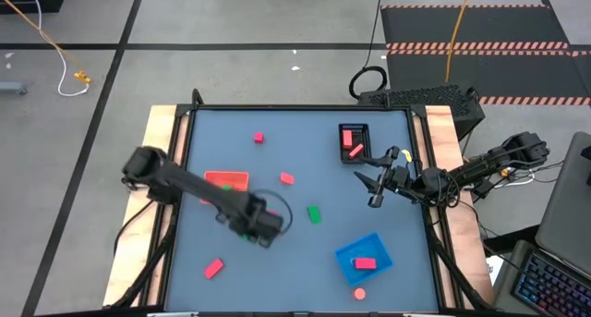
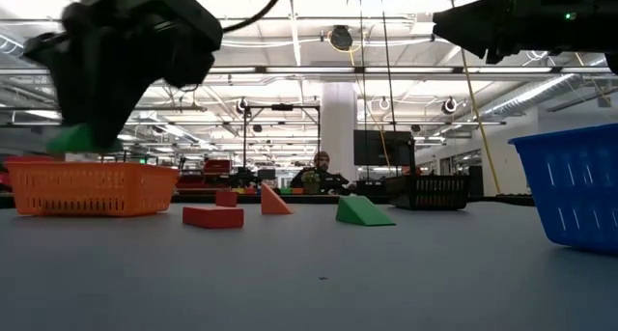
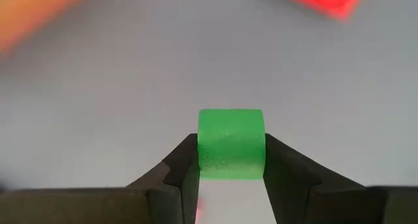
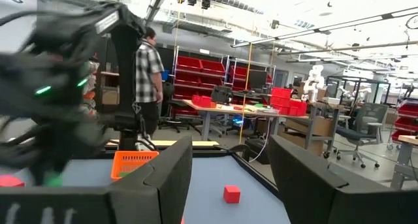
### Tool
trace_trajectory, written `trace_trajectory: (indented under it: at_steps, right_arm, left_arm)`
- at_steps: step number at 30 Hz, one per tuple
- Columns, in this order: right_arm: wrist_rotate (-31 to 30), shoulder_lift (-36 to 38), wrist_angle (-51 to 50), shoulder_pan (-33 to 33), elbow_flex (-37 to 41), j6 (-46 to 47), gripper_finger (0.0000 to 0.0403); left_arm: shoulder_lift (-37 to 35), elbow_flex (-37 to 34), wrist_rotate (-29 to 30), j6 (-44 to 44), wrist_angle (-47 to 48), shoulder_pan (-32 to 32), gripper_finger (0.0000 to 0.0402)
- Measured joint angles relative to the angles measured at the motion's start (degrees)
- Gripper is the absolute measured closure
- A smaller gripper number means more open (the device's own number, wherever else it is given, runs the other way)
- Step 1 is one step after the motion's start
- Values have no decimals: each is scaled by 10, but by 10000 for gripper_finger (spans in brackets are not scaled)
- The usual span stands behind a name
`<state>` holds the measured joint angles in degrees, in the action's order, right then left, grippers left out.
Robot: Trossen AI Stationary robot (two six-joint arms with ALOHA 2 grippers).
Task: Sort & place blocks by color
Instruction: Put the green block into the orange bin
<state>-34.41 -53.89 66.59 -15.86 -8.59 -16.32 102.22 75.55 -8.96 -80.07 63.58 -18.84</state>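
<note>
the left gripper [image 3: 231,160] was clamped on a green block [image 3: 231,144], the piece seated squarely between the two fingers so that its flat sides took the pressure; in the low view it hung clear of the worktop [image 1: 295,183], raised, it seems, so that it could be carried over the other pieces without knocking them. from above, this gripper [image 1: 261,226] sat just beside the orange tray [image 1: 227,181], toward the near-left part of the worktop. the right gripper [image 1: 377,186] waited near the black tray [image 1: 354,141] with its fingers apart and nothing between them, held off the surface, probably to leave the middle free for the working arm. the black tray already held red blocks [image 1: 350,140] and the blue tray [image 1: 364,258] one red block [image 1: 365,262], so sorting looked partly done. loose pieces lay apart on the surface: a green wedge [image 1: 314,213], a red bar [image 1: 213,268], a pink piece [image 1: 287,178] and a small red cube [image 1: 259,137]. no brand, label or writing could be read in any view.
</note>
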Motion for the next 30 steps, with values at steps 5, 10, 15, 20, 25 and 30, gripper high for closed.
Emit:
trace_trajectory:
  at_steps: [5, 10, 15, 20, 25, 30]
  right_arm:
    - [0, 0, -12, 0, 0, 5, 206]
    - [0, 0, -30, 0, 0, 6, 206]
    - [0, 0, -30, 0, 0, 26, 206]
    - [0, 0, -38, -4, 0, 39, 206]
    - [1, 0, -38, -19, 0, 36, 206]
    - [0, 0, -36, -31, 0, 35, 206]
  left_arm:
    - [-87, 0, 86, 65, 97, 72, 271]
    - [-138, 1, 155, 82, 213, 144, 271]
    - [-144, -25, 143, 136, 223, 198, 271]
    - [-144, -83, 118, 167, 185, 232, 271]
    - [-144, -102, 99, 202, 152, 244, 223]
    - [-144, -102, 89, 200, 111, 244, 105]
